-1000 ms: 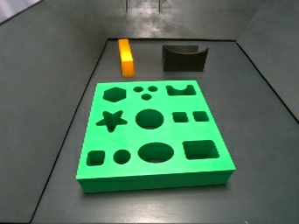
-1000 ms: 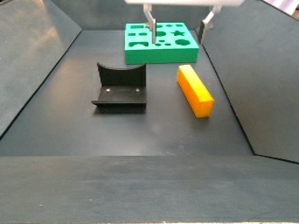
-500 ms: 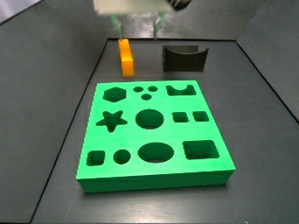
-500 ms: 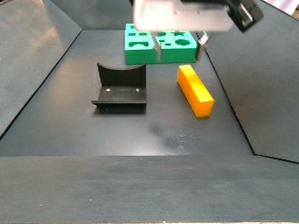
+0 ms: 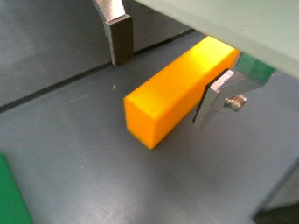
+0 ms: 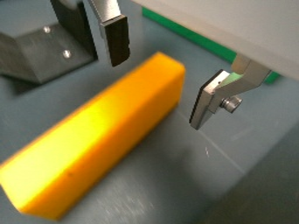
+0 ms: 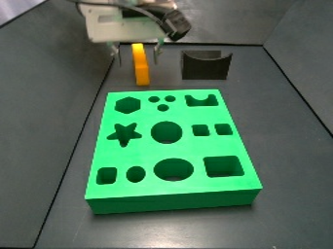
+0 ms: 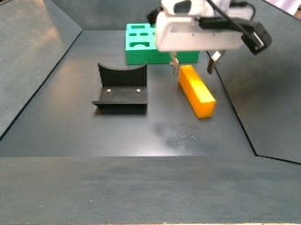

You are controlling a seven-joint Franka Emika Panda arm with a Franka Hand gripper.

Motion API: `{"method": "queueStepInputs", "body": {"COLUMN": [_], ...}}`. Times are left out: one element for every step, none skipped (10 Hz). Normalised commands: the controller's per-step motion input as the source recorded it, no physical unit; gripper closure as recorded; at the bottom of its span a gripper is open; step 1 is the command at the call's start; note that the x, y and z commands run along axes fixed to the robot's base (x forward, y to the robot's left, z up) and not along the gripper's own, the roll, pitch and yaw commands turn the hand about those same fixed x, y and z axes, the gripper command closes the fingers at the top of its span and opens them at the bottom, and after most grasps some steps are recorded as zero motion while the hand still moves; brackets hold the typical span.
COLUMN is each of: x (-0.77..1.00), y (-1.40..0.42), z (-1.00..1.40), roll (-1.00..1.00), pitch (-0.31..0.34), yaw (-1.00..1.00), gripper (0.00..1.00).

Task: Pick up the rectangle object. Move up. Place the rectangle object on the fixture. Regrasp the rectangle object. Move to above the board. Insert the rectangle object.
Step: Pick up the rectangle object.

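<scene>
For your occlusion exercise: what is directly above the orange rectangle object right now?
The gripper hangs open over the far end of the rectangle object, fingers either side without touching. In a side view its body leaves that end visible; the near end has nothing above it.

rectangle object (image 8: 196,91): glossy orange bar, lying flat, unheld
fixture (image 8: 120,88): dark, at its 9 o'clock
board (image 7: 173,147): bright green, flat
gripper (image 5: 163,61): straddling the bar, jaws apart
</scene>
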Motion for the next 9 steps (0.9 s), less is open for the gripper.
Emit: {"method": "queueStepInputs", "body": {"x": [-0.34,-0.17,-0.04,-0.12,0.00,0.00,0.00,0.00,0.00], "y": [0.00,0.00,0.00,0.00,0.00,0.00,0.00,0.00,0.00], "z": [-0.35,-0.19,-0.13,-0.17,-0.02,0.00,0.00,0.00,0.00], "roll": [0.00,0.00,0.00,0.00,0.00,0.00,0.00,0.00,0.00], "pitch": [-0.287,-0.186,-0.091,-0.120,0.000,0.000,0.000,0.000,0.000], "yaw": [0.02,0.00,0.02,0.01,0.00,0.00,0.00,0.00,0.00], "gripper": [0.00,0.00,0.00,0.00,0.00,1.00,1.00,1.00,1.00]}}
